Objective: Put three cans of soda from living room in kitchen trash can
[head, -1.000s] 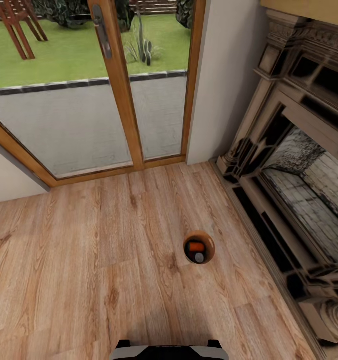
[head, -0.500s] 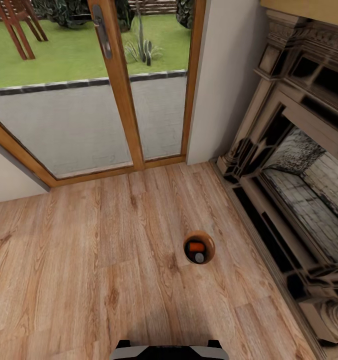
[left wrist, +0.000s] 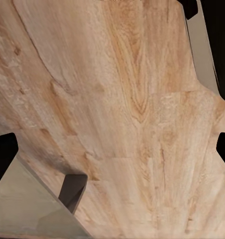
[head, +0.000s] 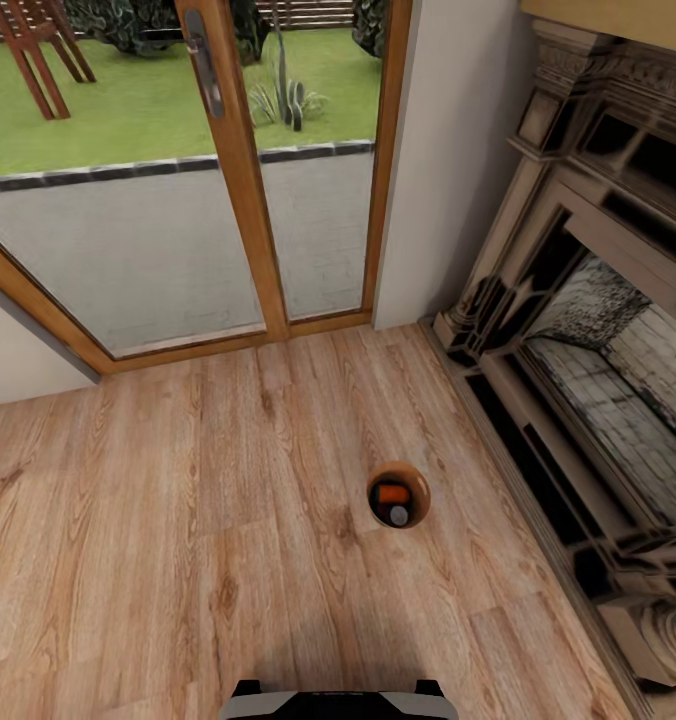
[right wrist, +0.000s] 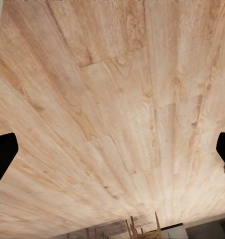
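**Bin on the floor with cans inside, both pincers empty**

You are looking down at a wood plank floor (head: 178,520), with the trash can (head: 398,470) standing at about 1 o'clock from your base (head: 338,700), near the fireplace (head: 578,350) at 3 o'clock and a glass door (head: 178,180) at 12 o'clock. Inside the bin you can see an orange can (head: 388,494) and, touching it, the grey metal top of another can (head: 399,515); whether a third lies under them you cannot tell.

Your left pincer (left wrist: 112,154) has its fingers spread wide apart, with bare floor between them. The right pincer (right wrist: 112,152) is likewise spread apart and holds nothing.

Judging by this, the step in hand falls between carries: some cans are binned and your hands are free. Your next move probably calls for checking the count, then turning the base away to fetch any remaining can, steering wide of the bin so you do not knock it over.
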